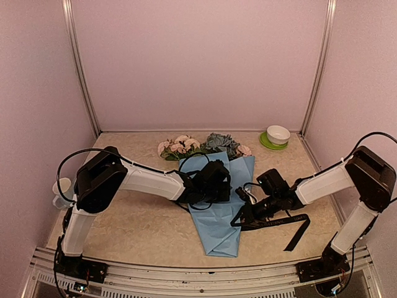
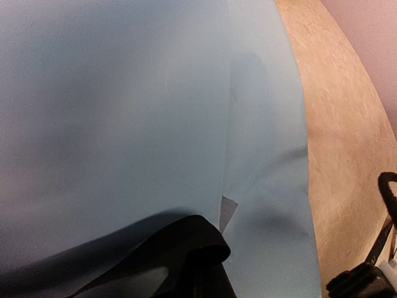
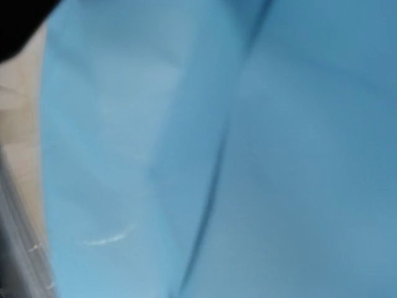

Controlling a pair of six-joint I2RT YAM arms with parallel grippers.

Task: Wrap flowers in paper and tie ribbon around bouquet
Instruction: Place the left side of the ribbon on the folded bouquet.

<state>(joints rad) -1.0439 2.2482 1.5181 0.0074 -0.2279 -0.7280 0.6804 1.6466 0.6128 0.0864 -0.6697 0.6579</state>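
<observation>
The clenched left end effector (image 1: 221, 187) bears on the folded light blue paper (image 1: 218, 225), seemingly pinning it around the flowers (image 1: 197, 146) on the worktop (image 1: 139, 225), while the right end effector (image 1: 247, 214), whose grip cannot be told, sits by the black ribbon (image 1: 298, 231).

Blue paper cone (image 1: 218, 226) w/ flowers (image 1: 201, 146) at far end, L arm (image 1: 149, 181) over it, ribbon (image 1: 299, 231) by R arm (image 1: 322, 183).
</observation>
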